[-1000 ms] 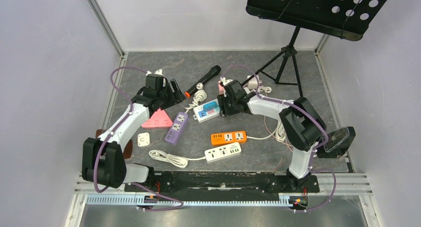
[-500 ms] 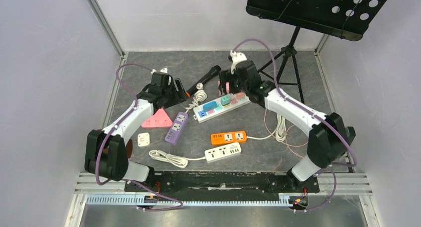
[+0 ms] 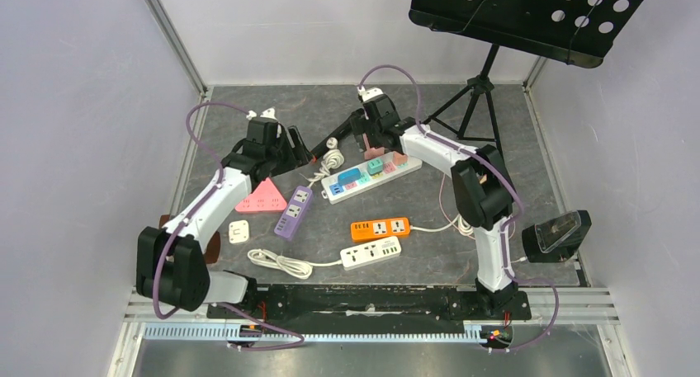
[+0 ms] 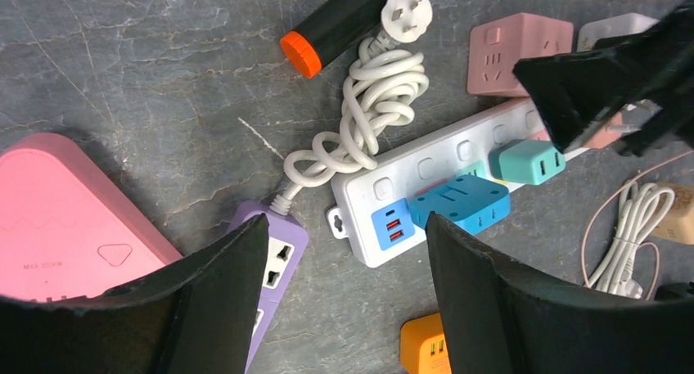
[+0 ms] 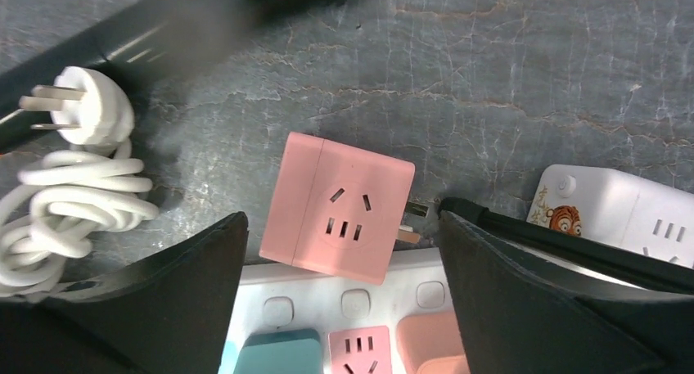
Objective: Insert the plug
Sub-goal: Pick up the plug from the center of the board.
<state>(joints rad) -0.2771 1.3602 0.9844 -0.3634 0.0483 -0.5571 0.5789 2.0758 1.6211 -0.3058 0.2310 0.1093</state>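
Note:
A white power strip (image 3: 378,174) lies mid-table with blue (image 4: 458,204), teal (image 4: 528,161) and pink (image 5: 360,349) adapters seated in it. A loose pink cube plug (image 5: 340,206) lies on its side on the far side of the strip, its metal prongs (image 5: 409,223) pointing right. My right gripper (image 5: 344,214) hovers over this cube, open, one finger on either side and not touching it. My left gripper (image 4: 348,223) hangs open and empty above the strip's left end and the purple strip (image 4: 274,259). A white plug (image 5: 82,108) with coiled cord (image 4: 368,104) lies unplugged.
A black microphone with an orange end (image 4: 327,30) lies beside the white plug. A white tiger-print cube (image 5: 610,206) sits right of the pink cube. A pink triangular unit (image 3: 262,197), orange strip (image 3: 380,227), another white strip (image 3: 371,253) and a music stand tripod (image 3: 470,105) share the table.
My right arm rose off the white strip and swung to its far side, opening its jaws; it now sits over the pink cube. The left arm barely moved.

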